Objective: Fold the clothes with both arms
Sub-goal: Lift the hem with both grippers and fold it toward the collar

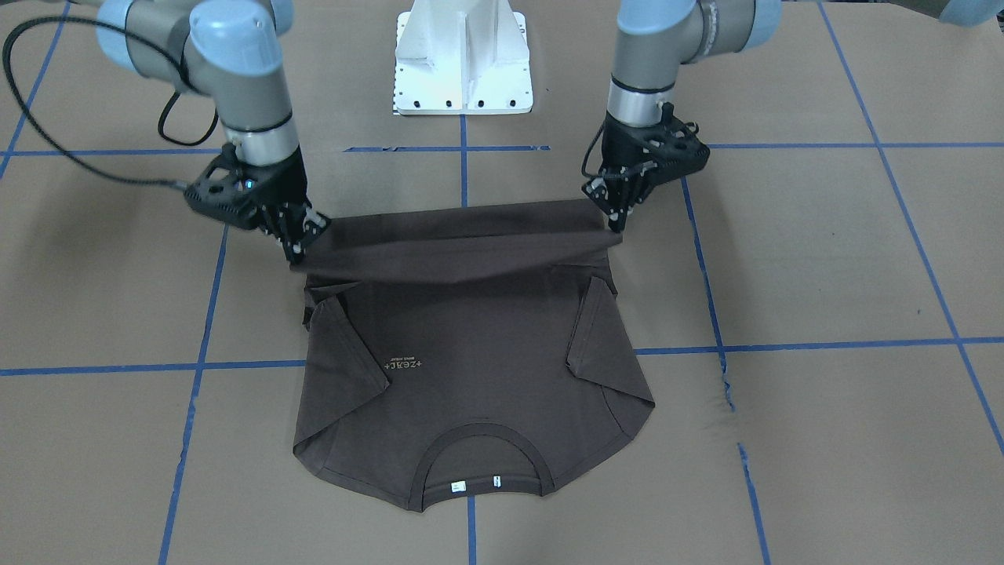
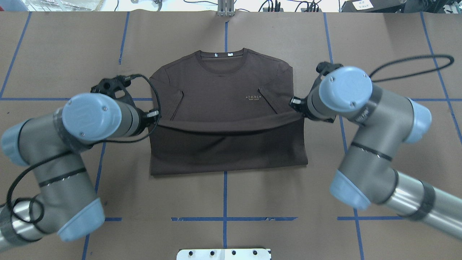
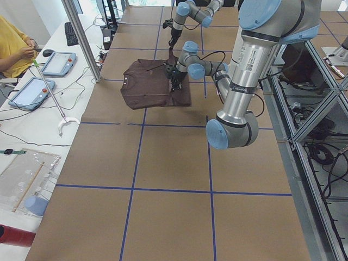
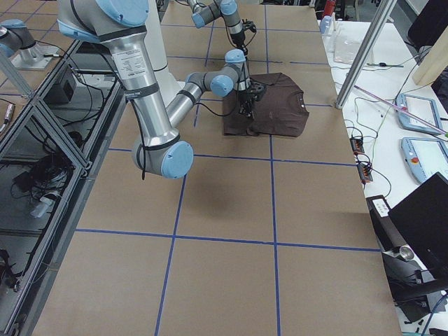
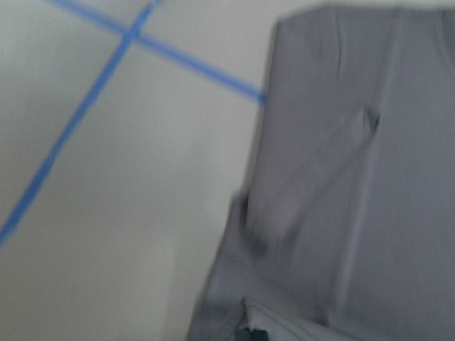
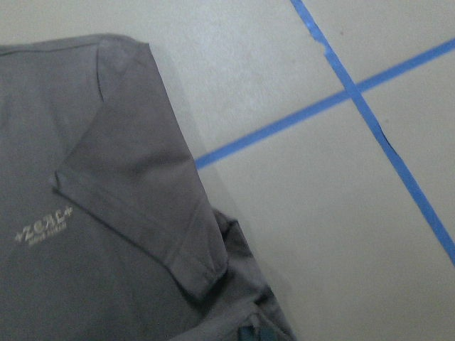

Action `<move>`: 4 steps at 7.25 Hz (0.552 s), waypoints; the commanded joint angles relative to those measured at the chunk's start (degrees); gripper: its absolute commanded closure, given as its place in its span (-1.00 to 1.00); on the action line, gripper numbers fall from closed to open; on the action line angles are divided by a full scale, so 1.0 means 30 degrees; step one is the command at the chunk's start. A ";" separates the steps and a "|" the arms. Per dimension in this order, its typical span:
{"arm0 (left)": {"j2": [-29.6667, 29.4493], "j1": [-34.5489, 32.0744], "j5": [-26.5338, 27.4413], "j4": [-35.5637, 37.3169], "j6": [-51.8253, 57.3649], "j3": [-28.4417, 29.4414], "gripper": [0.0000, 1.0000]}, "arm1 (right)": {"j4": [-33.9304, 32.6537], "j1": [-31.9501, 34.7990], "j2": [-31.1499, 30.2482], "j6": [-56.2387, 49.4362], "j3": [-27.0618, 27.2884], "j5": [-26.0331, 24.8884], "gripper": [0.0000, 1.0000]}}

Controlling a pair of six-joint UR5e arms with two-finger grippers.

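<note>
The dark brown T-shirt (image 1: 471,345) lies front up on the brown table, its sleeves folded inward. Its collar (image 1: 478,459) points away from the robot. The hem edge is lifted and doubled over the lower body as a raised band (image 1: 463,243). My left gripper (image 1: 617,222) is shut on one end of that band, and my right gripper (image 1: 296,249) is shut on the other end. From overhead the shirt (image 2: 223,104) spans between both wrists. In both wrist views, cloth (image 5: 370,177) (image 6: 92,234) bunches at the bottom edge where the fingers pinch it.
The white pedestal base (image 1: 463,63) stands behind the shirt, between the arms. Blue tape lines (image 1: 463,173) grid the table. A person in yellow (image 3: 13,46) sits at a side bench with tablets (image 3: 60,62). A metal pole (image 3: 81,38) rises at the table's edge.
</note>
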 commanded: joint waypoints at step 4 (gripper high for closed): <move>-0.2600 -0.2842 0.0072 -0.5715 0.1941 0.7235 1.00 | 0.2513 0.1968 0.4753 -0.1572 -0.8491 0.0246 1.00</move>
